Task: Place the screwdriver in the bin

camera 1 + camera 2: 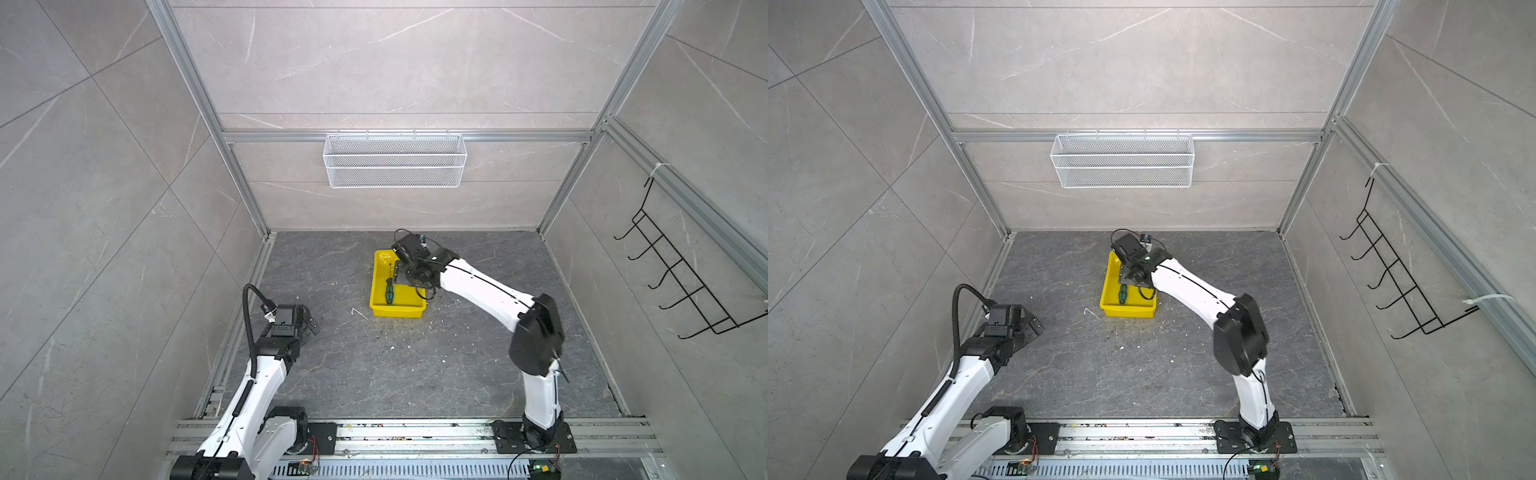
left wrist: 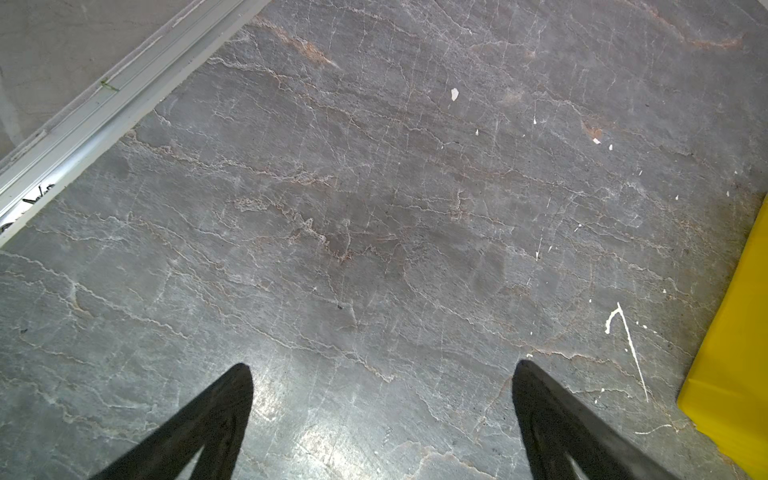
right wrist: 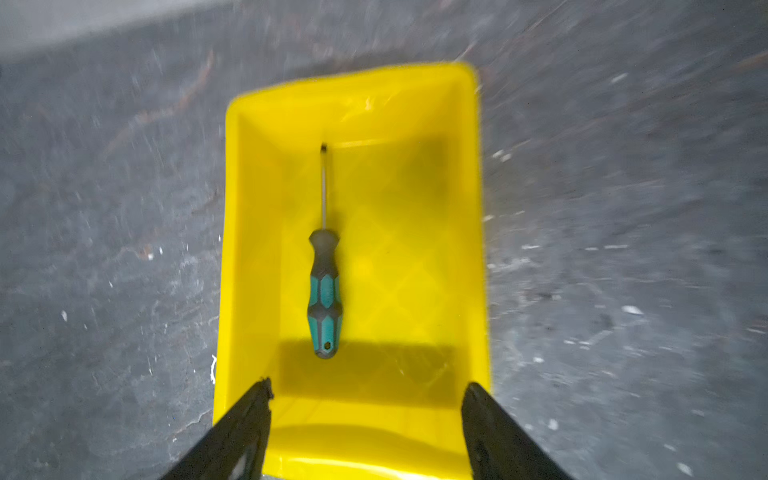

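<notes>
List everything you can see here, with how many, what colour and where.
stone surface: one, dark grey, under everything
bin: one, yellow, on the stone surface, toward the back
screwdriver: one, green and black handle, lying inside the bin
wire basket: one, white, hung high at the back
hook rack: one, black, hung at the right side
left end effector: one, black, open over bare stone surface
right end effector: one, black, open above the bin

Shallow rect. bin (image 1: 397,311), bright yellow glossy plastic w/ rim + rounded corners, sits upright mid-scene, toward back, in both top views. Small screwdriver (image 3: 325,291), green/black handle, thin dark shaft, lies flat on its floor, fully inside, lengthwise, approx. parallel to long walls, slightly off-centre; handle at near end, tip toward far end.
</notes>
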Tool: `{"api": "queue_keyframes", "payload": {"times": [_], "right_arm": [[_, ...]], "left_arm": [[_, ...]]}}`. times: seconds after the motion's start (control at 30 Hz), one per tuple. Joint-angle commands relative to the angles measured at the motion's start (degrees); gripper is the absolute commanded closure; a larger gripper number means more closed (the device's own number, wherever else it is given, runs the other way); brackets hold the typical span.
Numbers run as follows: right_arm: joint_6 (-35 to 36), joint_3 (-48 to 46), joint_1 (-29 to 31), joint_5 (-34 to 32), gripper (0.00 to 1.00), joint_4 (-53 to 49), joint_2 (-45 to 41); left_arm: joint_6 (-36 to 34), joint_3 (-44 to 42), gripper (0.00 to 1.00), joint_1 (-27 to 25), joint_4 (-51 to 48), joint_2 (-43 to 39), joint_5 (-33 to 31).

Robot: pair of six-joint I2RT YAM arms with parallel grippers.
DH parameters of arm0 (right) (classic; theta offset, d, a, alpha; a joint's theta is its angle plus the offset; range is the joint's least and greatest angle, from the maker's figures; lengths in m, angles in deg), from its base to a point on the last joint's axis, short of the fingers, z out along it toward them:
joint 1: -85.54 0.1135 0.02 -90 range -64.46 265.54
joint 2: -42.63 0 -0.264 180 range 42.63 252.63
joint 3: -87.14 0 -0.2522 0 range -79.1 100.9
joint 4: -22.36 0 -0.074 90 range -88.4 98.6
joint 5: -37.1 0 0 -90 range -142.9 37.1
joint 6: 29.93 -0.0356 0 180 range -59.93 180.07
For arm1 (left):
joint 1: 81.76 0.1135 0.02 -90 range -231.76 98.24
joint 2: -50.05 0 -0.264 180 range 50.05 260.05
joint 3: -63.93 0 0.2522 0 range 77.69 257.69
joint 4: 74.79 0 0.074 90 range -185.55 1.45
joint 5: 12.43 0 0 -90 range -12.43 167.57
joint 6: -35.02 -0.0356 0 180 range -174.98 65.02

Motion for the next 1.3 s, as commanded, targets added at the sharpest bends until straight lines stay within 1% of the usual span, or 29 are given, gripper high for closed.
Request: {"api": "queue_keyframes", "payload": {"times": [0.0,0.1,0.2,0.23,0.27,0.3,0.4,0.47,0.57,0.6,0.67,0.7,0.73,0.77,0.8,0.83,0.87,0.9,0.93,0.97,1.0,1.03,1.07,1.1,1.13,1.2,1.27], "right_arm": [[4.9,-11.8,-2.4,-15.6,0.18,0.8,-12.7],[6.6,-27.1,-4.8,-25.6,0.15,7.4,-24.1],[13.2,-44.8,-5.9,-39.8,0.15,21.6,-33.3],[14.3,-50.0,-6.0,-44.9,0.14,26.2,-35.3],[14.5,-54.0,-6.5,-48.4,0.12,29.3,-36.8],[14.9,-56.9,-7.4,-49.5,0.12,31.1,-37.7],[15.4,-60.5,-11.2,-48.9,0.11,33.7,-37.4],[16.6,-61.7,-13.8,-47.9,0.10,36.9,-35.2],[21.3,-63.2,-17.6,-43.3,0.10,46.4,-30.6],[22.7,-64.1,-18.3,-41.7,0.10,49.1,-29.4],[26.4,-66.3,-19.7,-36.9,0.09,57.9,-27.2],[27.0,-66.7,-20.1,-35.2,0.09,59.6,-25.9],[28.3,-67.1,-20.6,-35.6,0.09,62.5,-23.8],[27.6,-65.1,-20.8,-35.9,0.08,60.7,-22.7],[26.2,-63.5,-20.9,-34.9,0.08,55.6,-22.2],[29.3,-64.2,-20.9,-34.4,0.09,59.6,-21.5],[31.2,-64.6,-20.9,-32.8,0.10,60.7,-21.9],[34.6,-66.5,-21.1,-32.4,0.10,65.0,-22.0],[38.0,-69.3,-21.4,-32.3,0.09,73.4,-22.1],[39.5,-72.4,-22.6,-29.3,0.08,80.3,-21.6],[41.2,-74.0,-25.2,-22.9,0.11,87.7,-21.0],[38.3,-72.3,-25.5,-21.5,0.14,80.0,-22.5],[38.7,-73.3,-25.8,-19.6,0.18,81.3,-22.6],[41.0,-75.8,-25.9,-16.6,0.22,87.0,-22.8],[41.4,-77.6,-25.9,-13.2,0.23,88.1,-24.2],[41.2,-80.8,-27.1,-9.5,0.24,92.5,-25.2],[41.1,-81.4,-27.9,-7.1,0.24,93.5,-25.5]], "left_arm": [[0.4,1.0,0.00,0.3,0.3,0.6,-0.4],[0.3,1.4,0.00,0.3,0.4,2.0,0.2],[0.1,1.8,0.01,0.3,0.5,3.0,0.5],[0.1,1.7,0.01,0.3,0.5,3.1,0.4],[0.2,1.8,0.01,0.3,0.4,3.1,0.5],[0.1,1.8,0.01,0.3,0.3,3.1,0.4],[0.4,1.7,0.01,0.3,0.3,2.7,0.2],[0.3,1.5,0.01,0.3,0.3,2.4,0.1],[0.4,1.4,0.01,0.3,0.3,2.3,0.1],[0.4,1.4,0.01,0.3,0.3,2.4,0.0],[0.4,1.5,0.01,0.3,0.3,2.5,-0.1],[0.5,1.5,0.01,0.4,0.2,2.5,-0.1],[0.5,1.6,0.01,0.3,0.1,2.5,-0.1],[0.5,1.6,0.01,0.3,0.1,2.4,-0.2],[0.6,1.5,0.01,0.3,0.0,2.4,-0.1],[0.5,1.5,0.01,0.3,0.1,2.3,-0.1],[0.6,1.4,0.01,0.3,0.2,2.3,-0.1],[0.7,1.4,0.01,0.3,0.3,2.4,-0.2],[0.6,1.5,0.01,0.3,0.3,2.5,-0.1],[0.5,1.5,0.01,0.3,0.4,2.6,0.0],[0.4,1.6,0.01,0.3,0.5,2.8,0.2],[0.4,1.6,0.00,0.3,0.6,3.0,0.4],[0.3,1.6,0.00,0.3,0.8,3.1,0.7],[0.2,1.5,0.00,0.3,1.0,3.3,1.0],[0.4,1.3,0.00,0.3,1.3,3.3,1.3],[0.7,0.7,0.00,0.3,2.3,3.4,2.2],[1.4,0.1,0.00,0.3,3.3,3.6,2.9]]}}
